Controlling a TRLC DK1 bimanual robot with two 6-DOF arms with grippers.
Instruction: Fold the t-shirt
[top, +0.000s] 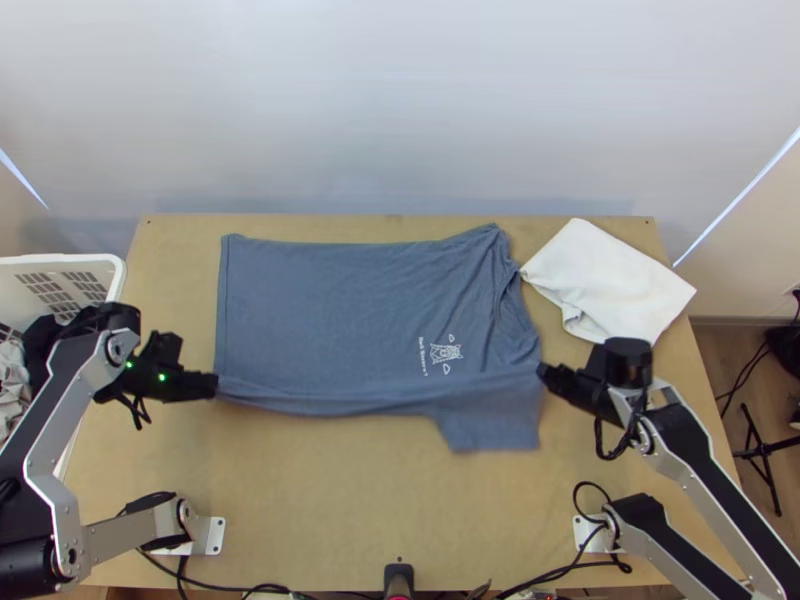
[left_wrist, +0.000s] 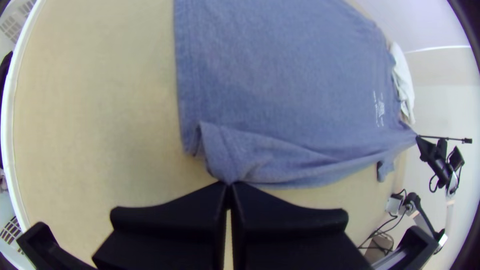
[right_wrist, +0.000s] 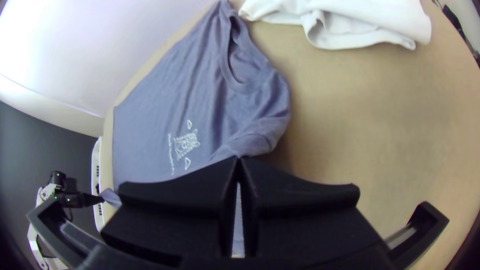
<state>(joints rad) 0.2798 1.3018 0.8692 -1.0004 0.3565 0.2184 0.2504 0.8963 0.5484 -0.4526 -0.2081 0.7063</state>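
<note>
Blue-grey t-shirt (top: 340, 310) across the middle of the frame, mostly spread on the surface (top: 330, 500), between the two hands, its near side drawn taut and one sleeve toward the lower right. Left hand (top: 214, 386), left of centre: fingers together, clamped on the hem-end corner. Right hand (top: 542, 372), right of centre: fingers together, clamped near the shoulder. White cloth (top: 610, 280) at upper right, beside the collar; white basket (top: 60, 262) at left edge.

A white basket (top: 60, 260) runs off the top view's left edge, its dark contents (top: 38, 338), possibly cloth, partly behind the left arm (top: 50, 430); lettering (top: 423, 356) on the t-shirt (top: 330, 310) is too small to read.
</note>
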